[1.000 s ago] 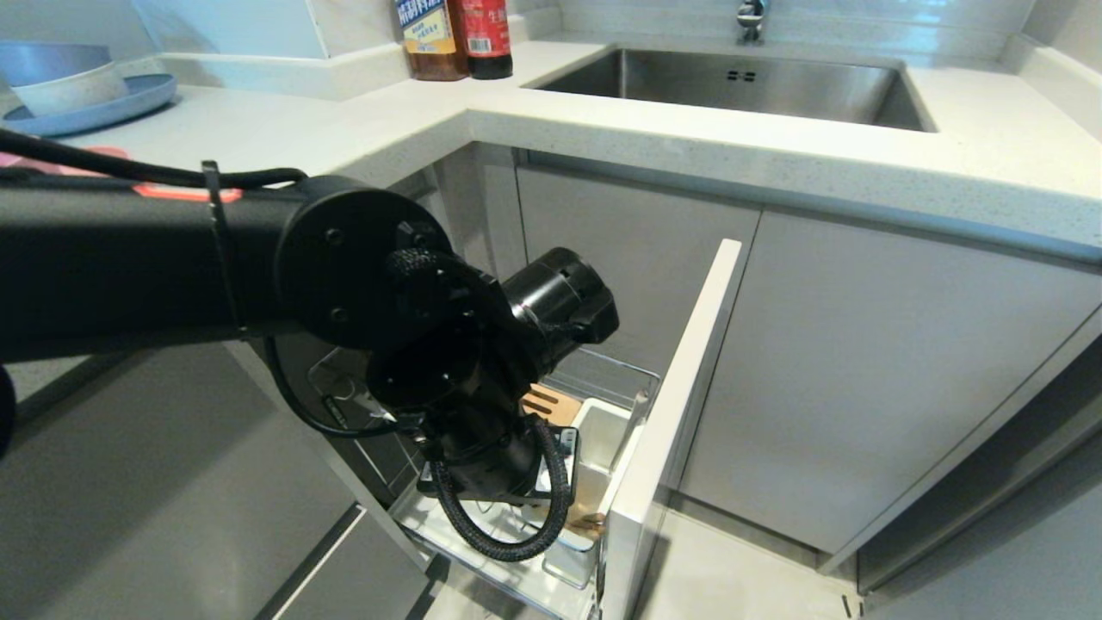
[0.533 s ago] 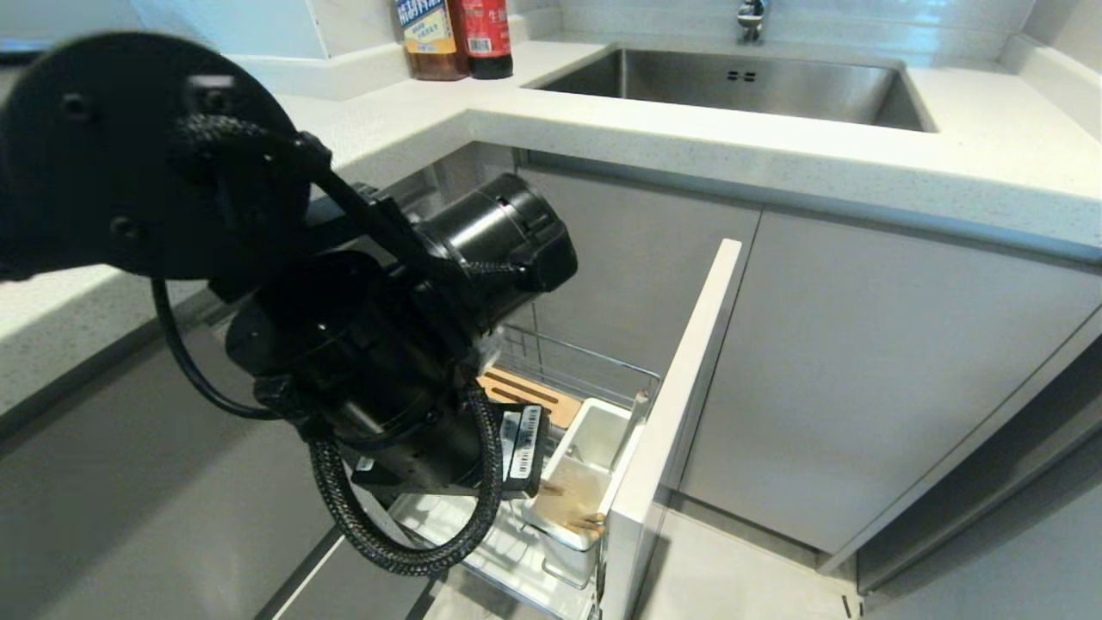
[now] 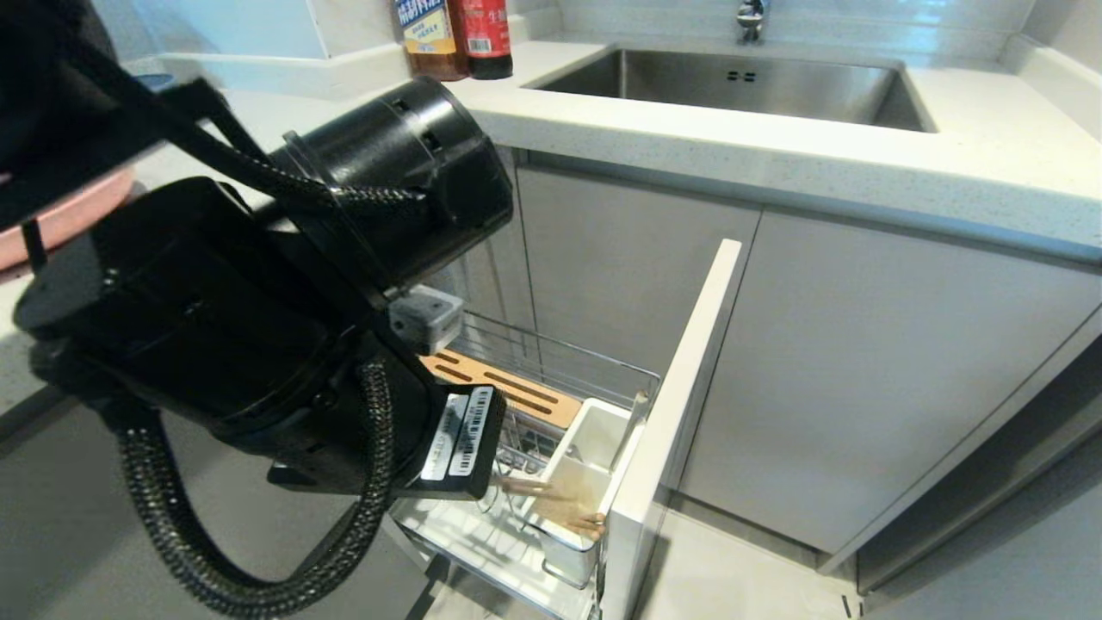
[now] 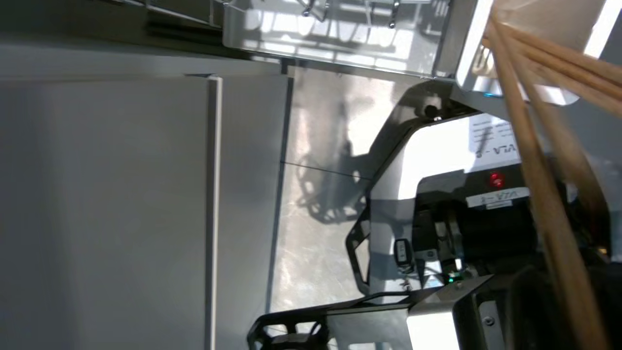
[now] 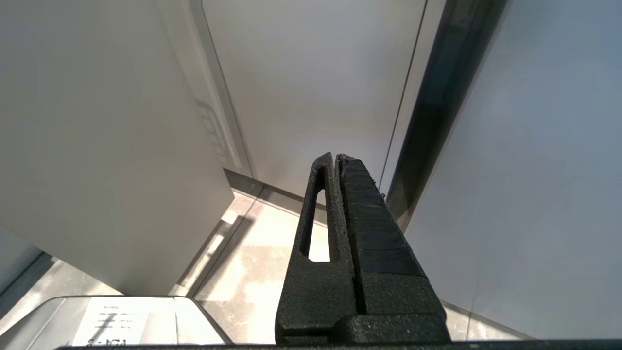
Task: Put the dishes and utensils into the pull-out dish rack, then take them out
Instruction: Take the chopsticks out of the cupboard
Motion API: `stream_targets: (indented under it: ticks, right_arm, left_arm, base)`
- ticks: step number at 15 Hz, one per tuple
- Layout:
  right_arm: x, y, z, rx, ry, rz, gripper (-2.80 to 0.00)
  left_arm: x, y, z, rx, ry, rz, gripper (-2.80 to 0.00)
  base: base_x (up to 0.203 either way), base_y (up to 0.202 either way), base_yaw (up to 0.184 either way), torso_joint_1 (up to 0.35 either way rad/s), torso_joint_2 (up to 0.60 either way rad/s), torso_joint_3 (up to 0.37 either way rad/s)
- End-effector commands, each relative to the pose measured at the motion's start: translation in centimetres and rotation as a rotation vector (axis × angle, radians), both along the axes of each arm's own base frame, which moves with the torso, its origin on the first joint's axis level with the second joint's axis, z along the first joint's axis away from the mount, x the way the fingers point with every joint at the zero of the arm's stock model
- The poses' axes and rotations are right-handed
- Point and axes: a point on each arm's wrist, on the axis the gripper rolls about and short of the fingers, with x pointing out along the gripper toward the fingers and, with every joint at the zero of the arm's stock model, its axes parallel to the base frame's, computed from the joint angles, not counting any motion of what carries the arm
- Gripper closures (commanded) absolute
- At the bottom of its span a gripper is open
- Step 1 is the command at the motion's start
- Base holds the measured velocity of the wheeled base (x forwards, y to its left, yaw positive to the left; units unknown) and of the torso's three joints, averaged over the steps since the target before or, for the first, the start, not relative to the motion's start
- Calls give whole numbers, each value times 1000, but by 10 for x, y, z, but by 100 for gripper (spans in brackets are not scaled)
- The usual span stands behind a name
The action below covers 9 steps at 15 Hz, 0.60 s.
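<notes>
My left arm [image 3: 258,327] fills the near left of the head view, its gripper hidden under the wrist. Light wooden chopsticks [image 3: 551,501] slant out from under that wrist, and their far ends reach the near white utensil cup [image 3: 578,482] of the pull-out dish rack [image 3: 603,366]. In the left wrist view the chopsticks [image 4: 529,146] run close past the camera, blurred, with my left gripper shut on them. A slim silver fork handle [image 3: 635,420] stands in the far cup. A pink dish [image 3: 60,220] rests on the counter at the left. My right gripper [image 5: 335,158] is parked, shut and empty.
The rack's pale front panel [image 3: 680,405] stands pulled out, and its slotted wooden strip [image 3: 508,387] lies behind the cups. Two bottles [image 3: 456,34] and the steel sink [image 3: 732,82] are on the counter. My own base [image 4: 437,194] shows on the floor in the left wrist view.
My left arm has risen out of the rack and swung up toward the camera. The chopsticks now show slanting up from the near cup, and more of the wooden strip is uncovered.
</notes>
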Motion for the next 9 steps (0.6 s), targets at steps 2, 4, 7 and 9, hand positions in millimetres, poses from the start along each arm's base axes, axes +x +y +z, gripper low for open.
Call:
stream_targets:
  ticks: [2, 4, 7, 9]
  right_arm:
    - [0, 0, 0, 0, 2, 0, 0]
    - [0, 0, 0, 0, 2, 1, 0]
    - [0, 0, 0, 0, 2, 1, 0]
    - [0, 0, 0, 0, 2, 1, 0]
  left_arm:
    - [-7, 9, 11, -30, -21, 0, 0]
    - [-9, 10, 13, -36, -25, -1, 0]
    - [-11, 12, 14, -42, -31, -5, 0]
    - [-13, 14, 17, -51, -39, -8, 0]
  base:
    - [0, 0, 0, 0, 0, 0]
    - [0, 0, 0, 0, 0, 0]
    - [0, 0, 0, 0, 0, 0]
    - [0, 0, 0, 0, 0, 0]
